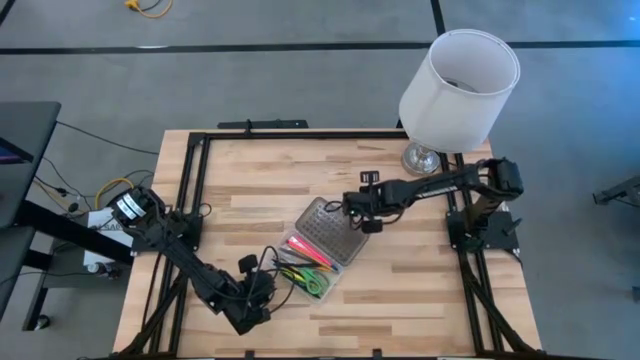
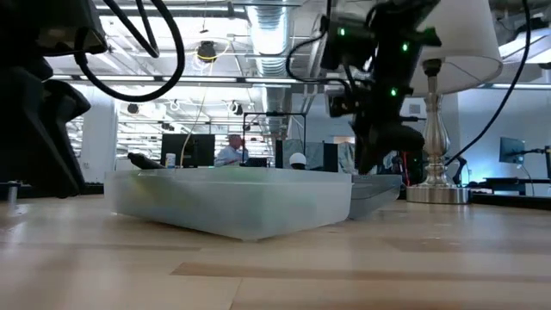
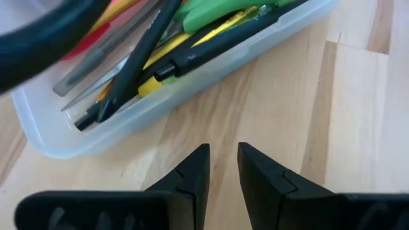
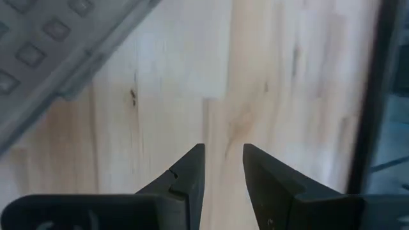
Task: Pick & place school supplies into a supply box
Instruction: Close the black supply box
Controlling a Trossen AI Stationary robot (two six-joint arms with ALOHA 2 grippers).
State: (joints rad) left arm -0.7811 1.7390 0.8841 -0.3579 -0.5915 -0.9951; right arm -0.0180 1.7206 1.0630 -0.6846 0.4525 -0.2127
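Note:
The clear supply box (image 1: 338, 270) lies mid-table with its grey dotted lid (image 1: 330, 232) folded open toward the far side. Pens, markers and green-handled scissors (image 1: 313, 282) lie inside it; in the left wrist view black, yellow and red pens (image 3: 147, 64) rest against the clear wall (image 3: 128, 121). My left gripper (image 1: 262, 297) is part open, just off the box's near-left end, over bare wood (image 3: 222, 160). My right gripper (image 1: 352, 213) is open, hovering at the lid's far-right corner (image 4: 51, 45), its fingertips over bare table (image 4: 223, 160).
A white-shaded lamp (image 1: 460, 90) stands at the table's far right corner, its silver base (image 2: 435, 191) behind the lid. A black frame rail (image 1: 190, 200) runs around the table. Bare wood lies to the right of and nearer than the box.

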